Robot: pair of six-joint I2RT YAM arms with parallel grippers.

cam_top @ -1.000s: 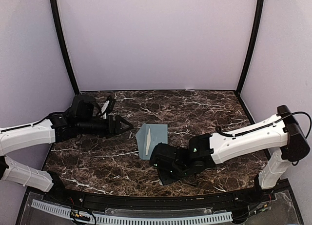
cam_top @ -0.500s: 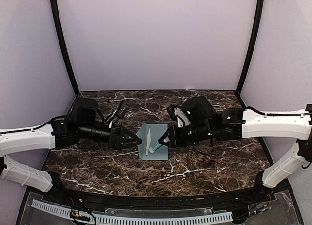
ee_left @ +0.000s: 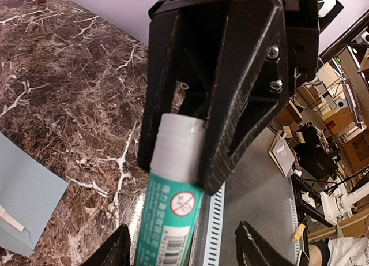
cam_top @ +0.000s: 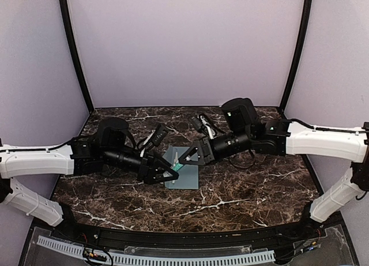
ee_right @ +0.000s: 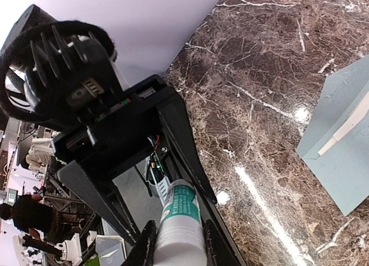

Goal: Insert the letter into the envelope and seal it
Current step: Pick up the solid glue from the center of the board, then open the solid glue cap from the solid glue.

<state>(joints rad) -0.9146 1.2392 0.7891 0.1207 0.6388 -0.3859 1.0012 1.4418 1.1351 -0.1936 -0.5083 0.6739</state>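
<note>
Over the surface [cam_top: 248, 191], mid-frame, my right pincer [cam_top: 193, 155] clamps the glue stick [cam_top: 183, 161]. My left pincer [cam_top: 172, 174] gapes around it, probably to uncap.

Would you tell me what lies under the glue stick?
Beneath the glue stick lies the envelope on the table; the left gripper hides its left edge.

Robotics lab: lilac booth walls [cam_top: 184, 47], marble-look tabletop [cam_top: 248, 191], cluttered workbenches [ee_left: 323, 145] beyond.
</note>
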